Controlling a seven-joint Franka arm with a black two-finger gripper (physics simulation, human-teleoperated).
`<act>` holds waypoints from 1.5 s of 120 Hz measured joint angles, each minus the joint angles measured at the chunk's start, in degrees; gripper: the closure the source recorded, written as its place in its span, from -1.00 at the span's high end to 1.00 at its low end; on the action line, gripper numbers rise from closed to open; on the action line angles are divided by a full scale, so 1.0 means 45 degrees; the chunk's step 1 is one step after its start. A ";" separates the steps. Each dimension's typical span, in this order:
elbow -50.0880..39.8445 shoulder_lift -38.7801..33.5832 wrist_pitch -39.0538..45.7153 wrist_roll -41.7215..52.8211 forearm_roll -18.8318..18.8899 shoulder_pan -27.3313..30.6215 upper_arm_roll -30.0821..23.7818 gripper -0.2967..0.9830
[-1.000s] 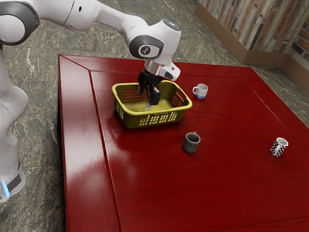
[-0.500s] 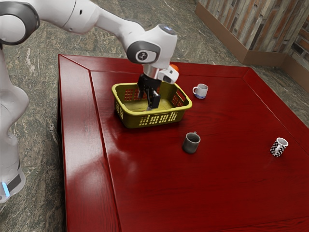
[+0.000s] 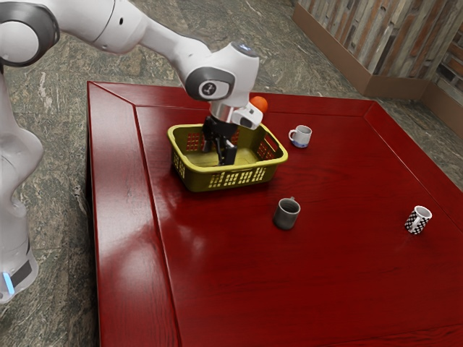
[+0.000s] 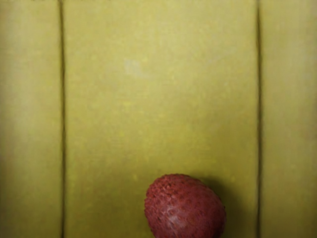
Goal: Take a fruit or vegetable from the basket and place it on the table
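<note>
Lychee [image 4: 185, 208], lower center of the wrist view: the bumpy red fruit lies on the ribbed floor [image 4: 158, 99] of the yellow plastic basket [image 3: 197, 178], its lowest part cut off by the frame's edge. A soft shadow borders it; two dark grooves flank it.

Gripper [image 3: 217, 155], upper center of the exterior view: the black fingers stand apart, reaching down inside the basket; their dark tips are hard to make out. The basket's near slotted wall hides part of its floor.

Orange [image 3: 259, 103], top center: a round fruit on the table [image 3: 325, 289] beyond the basket, partly covered by the hand. The arm [image 3: 137, 25] is cut off at the upper left.

Other containers: a white-and-blue mug [image 3: 301, 136], upper right; a gray mug [image 3: 286, 215], right of center; a checkered mug [image 3: 417, 220], far right. The mugs' contents are too small to discern.
</note>
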 joint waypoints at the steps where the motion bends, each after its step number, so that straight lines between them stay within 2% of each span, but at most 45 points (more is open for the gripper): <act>1: 0.0000 0.0003 0.0009 0.0000 -0.0001 0.0002 -0.0003 0.54; 121: -0.0639 0.0156 0.1232 -0.0035 -0.0123 0.0004 0.0080 0.53; 152: -0.0660 0.0151 0.1267 -0.0240 -0.0214 -0.0018 0.0080 -0.18; 162: -0.0661 0.0202 0.1274 -0.0317 -0.0241 -0.0009 0.0080 -0.27; 180: -0.0649 0.0232 0.1279 -0.0428 -0.0298 -0.0008 0.0082 -0.28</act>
